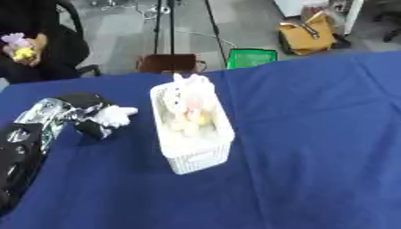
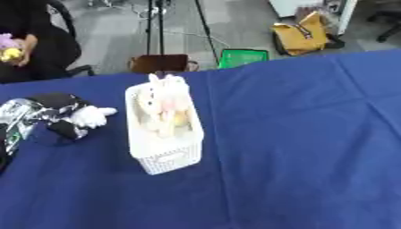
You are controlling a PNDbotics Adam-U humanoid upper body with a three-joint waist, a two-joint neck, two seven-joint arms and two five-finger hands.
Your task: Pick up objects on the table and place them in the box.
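Now, at the left of the frame, my left hand (image 1: 94, 117) is empty, held just above the blue table (image 1: 313, 147) beside the box. At the centre the white box (image 1: 196, 157) already holds pale plush toys (image 1: 190, 105), piled above its rim. My right hand is not visible.
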